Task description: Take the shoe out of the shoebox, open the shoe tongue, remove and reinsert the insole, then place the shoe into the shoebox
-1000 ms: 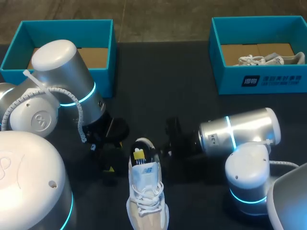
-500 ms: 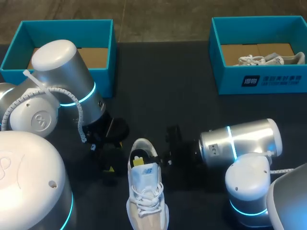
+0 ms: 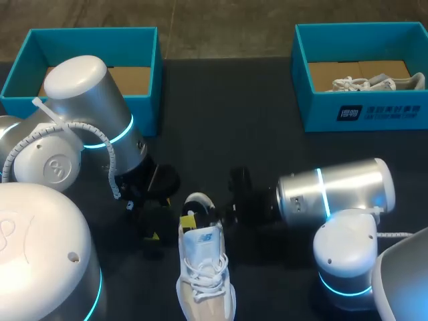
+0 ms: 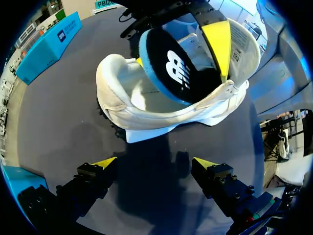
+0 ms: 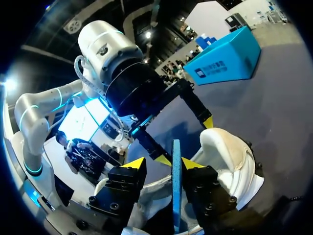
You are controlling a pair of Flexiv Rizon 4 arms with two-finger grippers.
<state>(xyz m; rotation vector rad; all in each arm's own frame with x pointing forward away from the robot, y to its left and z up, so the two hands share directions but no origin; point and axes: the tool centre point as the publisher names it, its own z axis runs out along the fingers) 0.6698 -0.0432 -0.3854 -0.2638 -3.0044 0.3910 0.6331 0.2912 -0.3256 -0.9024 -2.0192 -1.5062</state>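
A white sneaker lies on the dark table near its front edge, heel end toward the boxes. In the left wrist view the sneaker lies ahead of my left gripper, which stands open just above the table beside the heel. A black insole with a blue edge stands on edge in the heel opening. My right gripper reaches into that opening. In its own view the right gripper straddles the insole: one finger lies near it, the other stands clear, so it is open.
An empty teal shoebox stands at the back left, behind my left arm. A second teal shoebox at the back right holds another white shoe. Dark bare tabletop lies between the boxes.
My right gripper's fingers have parted and let go of the insole, which stays upright in the heel opening. The right arm shifted slightly. The left arm has not moved.
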